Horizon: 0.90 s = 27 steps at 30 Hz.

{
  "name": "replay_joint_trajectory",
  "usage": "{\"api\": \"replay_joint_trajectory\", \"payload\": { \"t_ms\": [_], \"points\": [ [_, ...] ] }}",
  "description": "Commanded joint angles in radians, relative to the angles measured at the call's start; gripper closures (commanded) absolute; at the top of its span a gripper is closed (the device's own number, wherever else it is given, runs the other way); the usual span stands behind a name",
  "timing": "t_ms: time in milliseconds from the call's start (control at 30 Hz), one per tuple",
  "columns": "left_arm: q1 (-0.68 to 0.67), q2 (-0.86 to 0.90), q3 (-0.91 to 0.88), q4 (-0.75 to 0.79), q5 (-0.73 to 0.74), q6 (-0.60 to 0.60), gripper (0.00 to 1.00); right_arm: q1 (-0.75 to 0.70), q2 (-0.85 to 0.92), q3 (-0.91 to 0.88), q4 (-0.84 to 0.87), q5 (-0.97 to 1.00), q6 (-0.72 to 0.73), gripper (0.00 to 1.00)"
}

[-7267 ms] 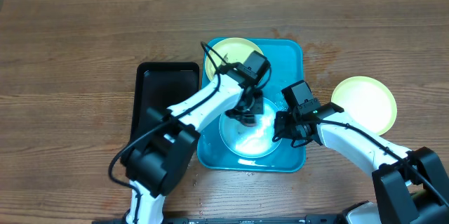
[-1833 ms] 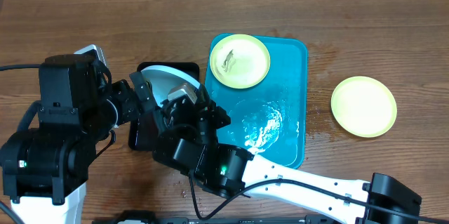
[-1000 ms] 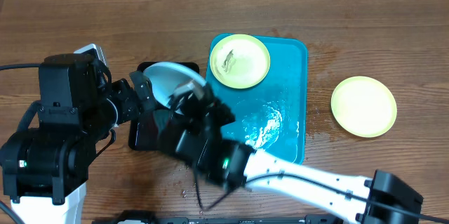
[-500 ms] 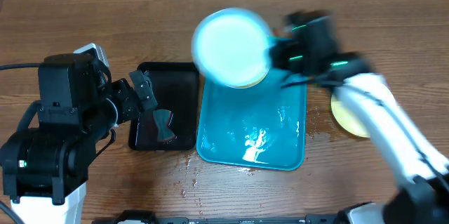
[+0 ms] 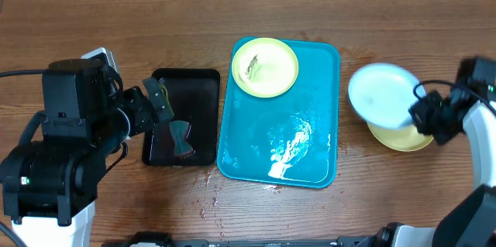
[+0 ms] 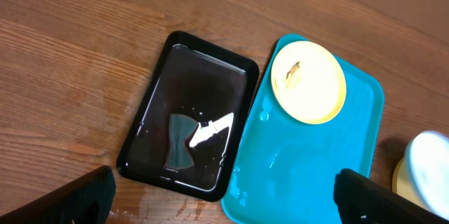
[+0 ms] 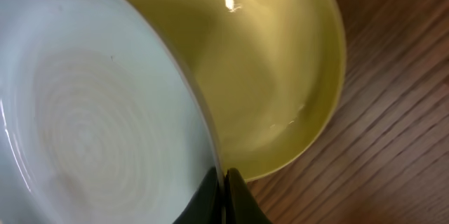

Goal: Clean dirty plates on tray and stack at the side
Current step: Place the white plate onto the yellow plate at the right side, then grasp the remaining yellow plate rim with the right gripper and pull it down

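The turquoise tray point(image 5: 314, 84) point(image 6: 330, 168) lies mid-table, wet and glossy. A pale yellow-green plate point(image 5: 264, 66) point(image 6: 309, 82) with a food smear sits in its far left corner. Right of the tray, my right gripper point(image 5: 423, 115) point(image 7: 224, 192) is shut on the rim of a light blue plate point(image 5: 380, 94) point(image 7: 84, 126). It holds that plate tilted just over a clean yellow-green plate point(image 5: 404, 137) point(image 7: 273, 76) resting on the wood. My left gripper point(image 5: 160, 98) point(image 6: 224, 178) hangs open high above the black tray's left side, holding nothing.
A black rectangular tray point(image 5: 194, 84) point(image 6: 203, 69) lies left of the turquoise one, with a grey bow-shaped object point(image 5: 180, 138) point(image 6: 179, 143) in it. Water drops spot the wood near the trays' front edges. The left arm's bulk fills the table's left side.
The right arm has carried the light blue plate from over the black tray, across the turquoise tray, to above the yellow-green plate on the right. The left arm has moved up and to the left.
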Motion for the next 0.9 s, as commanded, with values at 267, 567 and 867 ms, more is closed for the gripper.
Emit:
{"api": "replay_joint_trajectory", "payload": {
  "t_ms": [267, 567, 867],
  "points": [
    [0.006, -0.002, 0.019, 0.009, -0.013, 0.018, 0.00, -0.080, -0.009, 0.096, -0.109, -0.021, -0.052, 0.71],
    [0.006, -0.002, 0.019, 0.012, -0.010, 0.019, 0.00, 0.290, -0.094, 0.341, -0.078, -0.224, -0.328, 0.68],
    [0.005, -0.002, 0.019, 0.011, 0.058, 0.137, 0.00, 0.658, 0.085, 0.278, 0.333, 0.013, -0.343, 0.54]
  ]
}}
